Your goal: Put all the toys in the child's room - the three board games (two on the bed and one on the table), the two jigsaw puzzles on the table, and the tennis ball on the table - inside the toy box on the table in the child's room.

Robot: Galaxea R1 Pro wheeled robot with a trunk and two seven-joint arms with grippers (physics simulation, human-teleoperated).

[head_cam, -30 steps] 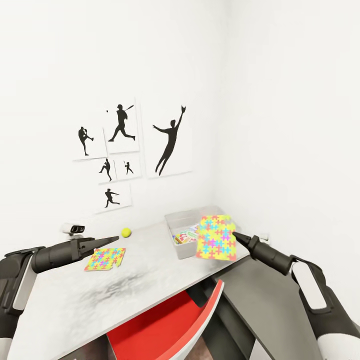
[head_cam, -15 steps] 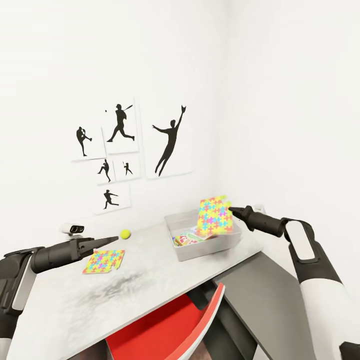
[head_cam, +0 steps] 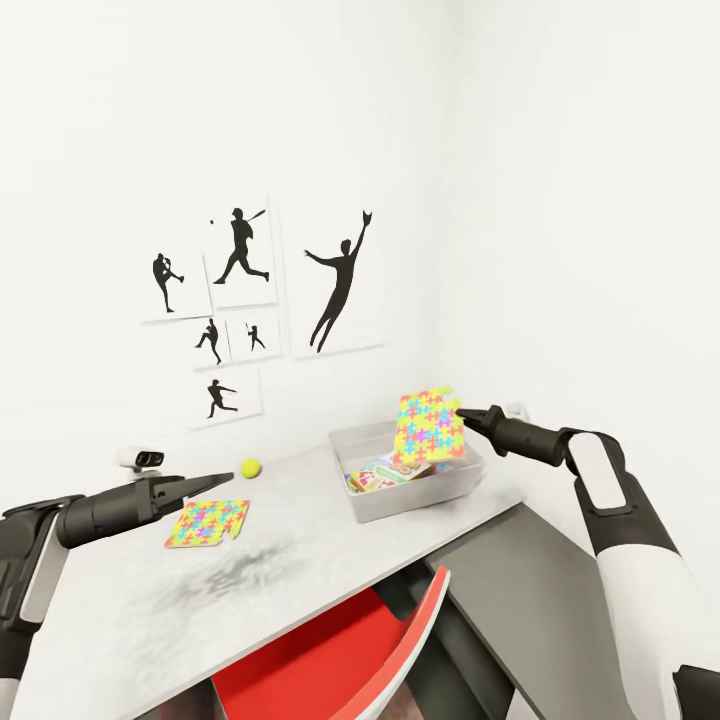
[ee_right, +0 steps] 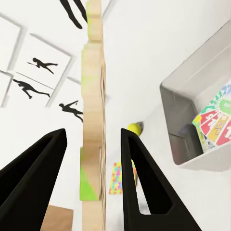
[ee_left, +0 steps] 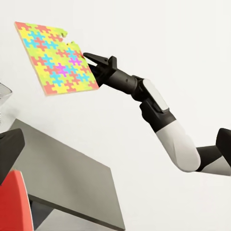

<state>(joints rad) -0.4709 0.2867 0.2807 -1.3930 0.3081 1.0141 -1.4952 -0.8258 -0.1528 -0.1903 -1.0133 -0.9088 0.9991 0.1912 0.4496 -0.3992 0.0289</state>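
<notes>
**Desk:** Where does the held jigsaw puzzle (head_cam: 429,427) sit against the toy box (head_cam: 368,503)?

**Photographer:** Upright over the box's far right corner, above the rim, pinched at its edge by the right hand (head_cam: 460,412). In the right wrist view its edge stands between the two fingers (ee_right: 144,178), though contact is hard to make out. Since a second ago it has risen from the box's near right rim, where it hung low over the tabletop (head_cam: 150,610) edge.

**Desk:** And open room?

**Photographer:** Bare tabletop lies left of the box. There a second jigsaw puzzle (head_cam: 208,522) lies flat, the tennis ball (head_cam: 250,466) beyond it. The left hand (head_cam: 215,482) hovers just above that puzzle; I cannot tell if it is parted. A board game (head_cam: 385,472) inside the box is partly hidden.
</notes>
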